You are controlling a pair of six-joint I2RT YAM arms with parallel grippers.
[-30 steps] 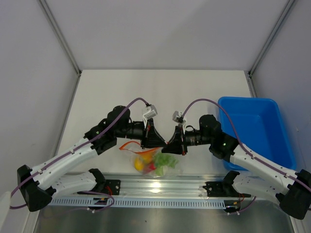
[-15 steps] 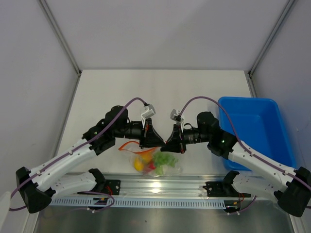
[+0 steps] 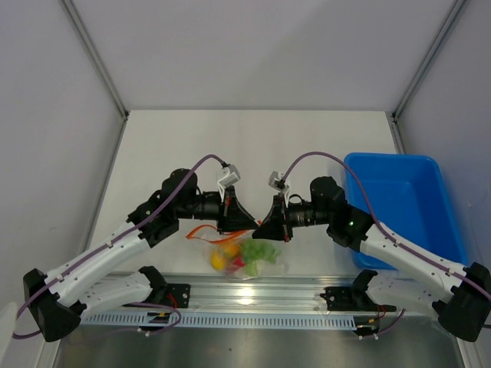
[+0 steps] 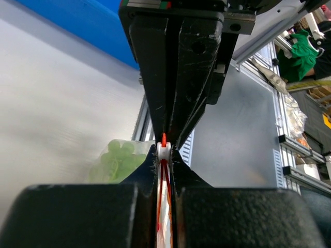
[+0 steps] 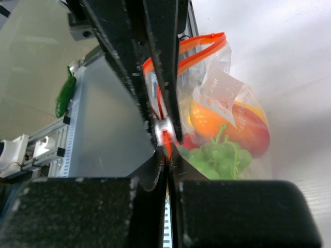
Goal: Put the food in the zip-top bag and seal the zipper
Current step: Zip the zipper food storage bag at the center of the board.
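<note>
You have a blue plastic bin [image 3: 391,158] sitting on the white worktop [image 3: 253,142] well to the right of the jaws, and a slotted aluminium rail [image 3: 253,294] running along the edge nearer than them.

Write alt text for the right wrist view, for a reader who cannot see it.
The right gripper and the left gripper, tip to tip, both pinch the orange-red zipper of a clear bag. An orange fruit and a green bunch sit inside it.

The zip-top bag [image 5: 207,67] is clear, its zipper [image 5: 207,39] orange-red, the fruit [image 5: 207,121] orange-yellow, the bunch [image 5: 217,155] green, the bin [image 3: 399,199] blue.
</note>
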